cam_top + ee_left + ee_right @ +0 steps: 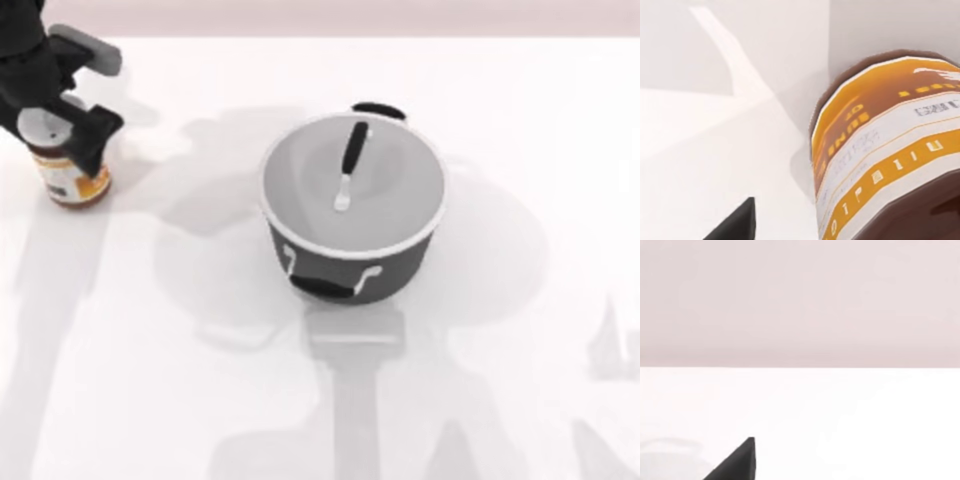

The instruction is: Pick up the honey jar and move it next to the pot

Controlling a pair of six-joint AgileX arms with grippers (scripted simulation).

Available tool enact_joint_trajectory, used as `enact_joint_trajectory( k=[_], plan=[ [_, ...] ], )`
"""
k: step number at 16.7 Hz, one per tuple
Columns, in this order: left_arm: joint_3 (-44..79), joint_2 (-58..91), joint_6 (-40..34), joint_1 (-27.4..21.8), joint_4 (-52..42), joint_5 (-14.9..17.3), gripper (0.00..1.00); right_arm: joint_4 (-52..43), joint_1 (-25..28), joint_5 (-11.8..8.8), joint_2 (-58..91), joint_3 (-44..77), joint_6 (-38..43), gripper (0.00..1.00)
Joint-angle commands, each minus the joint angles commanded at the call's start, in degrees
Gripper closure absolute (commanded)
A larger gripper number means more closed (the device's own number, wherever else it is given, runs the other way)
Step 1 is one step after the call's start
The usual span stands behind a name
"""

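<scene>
The honey jar [70, 172] stands upright at the far left of the desk [520, 120], toward the back edge. Its white lid faces up, and the orange-and-white label wraps a body of dark brown contents. The left end effector [58, 128] sits directly over the jar's top, with one dark finger [93, 135] reaching down along the jar's right side beside the lid. Whether the fingers are clamped on the jar or only straddling it cannot be told from the top view. In the left wrist view the jar [890, 150] fills much of the picture, very close to the camera.

The pot [352, 205] stands near the middle of the desk, well apart from the jar, to its right. Its grey lid is in place, black lid handle on top and black side handles at front and back.

The right end effector's state cannot be told; the right wrist view shows only a dark fingertip [737, 462] over bare desk.
</scene>
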Motion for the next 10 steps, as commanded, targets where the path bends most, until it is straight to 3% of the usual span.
enact_joint_trajectory(
  k=[10],
  plan=[
    [0.0,0.0,0.0,0.0,0.0,0.0,0.75,0.0,0.0,0.0,0.0,0.0,0.0,0.00]
  ],
)
